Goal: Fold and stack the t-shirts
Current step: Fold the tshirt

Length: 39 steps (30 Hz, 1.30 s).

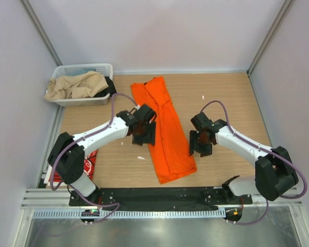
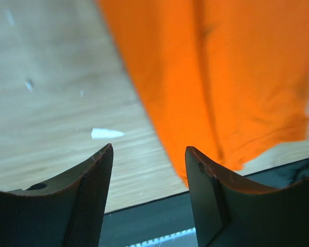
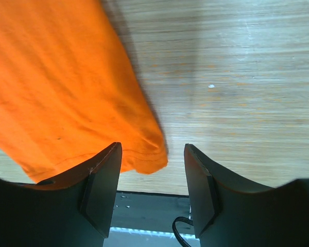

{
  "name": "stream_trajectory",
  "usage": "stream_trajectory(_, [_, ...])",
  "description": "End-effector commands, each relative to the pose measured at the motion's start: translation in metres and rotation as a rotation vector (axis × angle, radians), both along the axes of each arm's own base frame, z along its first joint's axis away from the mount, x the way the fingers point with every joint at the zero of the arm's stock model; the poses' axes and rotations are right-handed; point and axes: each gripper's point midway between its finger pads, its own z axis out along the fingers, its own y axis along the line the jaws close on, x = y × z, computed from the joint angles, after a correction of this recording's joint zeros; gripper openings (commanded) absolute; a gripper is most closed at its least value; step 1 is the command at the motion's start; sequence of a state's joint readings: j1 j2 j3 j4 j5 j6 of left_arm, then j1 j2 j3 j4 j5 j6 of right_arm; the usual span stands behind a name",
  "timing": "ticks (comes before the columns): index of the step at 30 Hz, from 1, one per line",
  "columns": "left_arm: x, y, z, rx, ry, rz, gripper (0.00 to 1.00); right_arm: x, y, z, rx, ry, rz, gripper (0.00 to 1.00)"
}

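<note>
The orange t-shirt lies on the table as a long narrow strip, running from the back centre toward the near edge. My left gripper hovers at its left edge, open and holding nothing. In the left wrist view the orange t-shirt lies ahead and to the right of the fingers. My right gripper hangs just right of the strip, also open and holding nothing. The right wrist view shows the orange t-shirt's hem corner just ahead of the left finger. A red t-shirt peeks out beside the left arm's base, mostly hidden.
A white slatted basket with beige cloth stands at the back left corner. A small white scrap lies on the wood left of the strip, also seen as a white scrap. The black mounting rail runs along the near edge.
</note>
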State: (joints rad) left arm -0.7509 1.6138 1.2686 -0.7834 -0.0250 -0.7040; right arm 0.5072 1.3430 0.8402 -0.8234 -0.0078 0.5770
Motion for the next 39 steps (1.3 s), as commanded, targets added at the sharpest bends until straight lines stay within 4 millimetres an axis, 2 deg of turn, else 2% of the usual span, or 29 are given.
stream_trajectory(1, [-0.024, 0.001, -0.033, -0.105, 0.120, 0.163, 0.59, 0.007, -0.006, -0.003, -0.015, -0.028, -0.026, 0.58])
stream_trajectory(4, [-0.016, 0.001, -0.037, -0.110, 0.079, 0.173, 0.59, 0.005, -0.006, -0.015, -0.016, -0.011, -0.026, 0.56])
stream_trajectory(7, [-0.005, 0.007, -0.045, -0.051, 0.048, 0.195, 0.58, -0.007, 0.000, -0.027, 0.026, 0.047, -0.024, 0.53])
stream_trajectory(8, [-0.006, 0.009, -0.053, -0.025, 0.073, 0.206, 0.58, -0.011, 0.000, -0.032, 0.030, 0.060, -0.035, 0.52])
stream_trajectory(11, [-0.004, 0.006, -0.063, -0.020, 0.098, 0.218, 0.60, -0.022, 0.006, -0.041, 0.067, 0.103, -0.045, 0.48])
stream_trajectory(13, [-0.003, 0.013, -0.068, 0.008, 0.107, 0.247, 0.60, -0.026, 0.014, -0.041, 0.109, 0.113, -0.043, 0.45])
stream_trajectory(15, [-0.001, 0.018, -0.059, 0.004, 0.079, 0.267, 0.60, -0.035, 0.021, -0.041, 0.144, 0.133, -0.059, 0.42])
stream_trajectory(16, [0.001, 0.026, -0.055, 0.018, 0.058, 0.275, 0.60, -0.039, 0.032, -0.039, 0.198, 0.148, -0.060, 0.38])
stream_trajectory(20, [-0.007, 0.044, -0.034, 0.035, 0.021, 0.283, 0.60, -0.054, 0.059, -0.032, 0.340, 0.171, -0.132, 0.31])
stream_trajectory(21, [-0.013, 0.047, -0.034, 0.036, 0.031, 0.281, 0.59, -0.057, 0.068, -0.027, 0.372, 0.173, -0.150, 0.31])
stream_trajectory(22, [-0.017, 0.048, -0.025, 0.007, 0.024, 0.279, 0.59, -0.058, 0.076, -0.024, 0.405, 0.164, -0.147, 0.30])
stream_trajectory(24, [-0.036, 0.047, -0.032, -0.038, 0.088, 0.287, 0.58, -0.062, 0.082, -0.018, 0.429, 0.161, -0.143, 0.30])
stream_trajectory(26, [-0.045, 0.043, -0.028, -0.102, 0.098, 0.300, 0.56, -0.062, 0.081, -0.014, 0.419, 0.147, -0.122, 0.34])
stream_trajectory(27, [-0.060, 0.042, -0.037, -0.130, 0.156, 0.313, 0.54, -0.058, 0.075, -0.016, 0.373, 0.117, -0.116, 0.37])
stream_trajectory(28, [-0.067, 0.037, -0.039, -0.158, 0.176, 0.308, 0.54, -0.067, 0.054, -0.024, 0.259, 0.136, -0.077, 0.39])
stream_trajectory(29, [-0.067, 0.028, -0.037, -0.212, 0.170, 0.301, 0.53, -0.058, 0.046, -0.018, 0.195, 0.097, -0.054, 0.45])
stream_trajectory(30, [-0.074, 0.025, -0.043, -0.223, 0.194, 0.304, 0.53, -0.048, 0.025, -0.022, 0.072, 0.041, -0.058, 0.49])
stream_trajectory(31, [-0.080, 0.015, -0.044, -0.243, 0.210, 0.288, 0.54, -0.057, 0.010, -0.023, 0.001, 0.073, -0.041, 0.52])
stream_trajectory(32, [-0.083, 0.013, -0.046, -0.231, 0.217, 0.287, 0.54, -0.049, 0.001, -0.020, -0.056, 0.032, -0.007, 0.55])
stream_trajectory(34, [-0.091, 0.006, -0.053, -0.199, 0.227, 0.284, 0.58, -0.049, -0.009, -0.018, -0.111, 0.025, 0.019, 0.57])
stream_trajectory(37, [-0.101, -0.003, -0.062, -0.173, 0.245, 0.289, 0.57, -0.045, -0.010, -0.010, -0.112, 0.001, 0.037, 0.57])
stream_trajectory(39, [-0.107, -0.007, -0.065, -0.161, 0.255, 0.309, 0.53, -0.043, -0.003, -0.007, -0.078, -0.008, 0.036, 0.51])
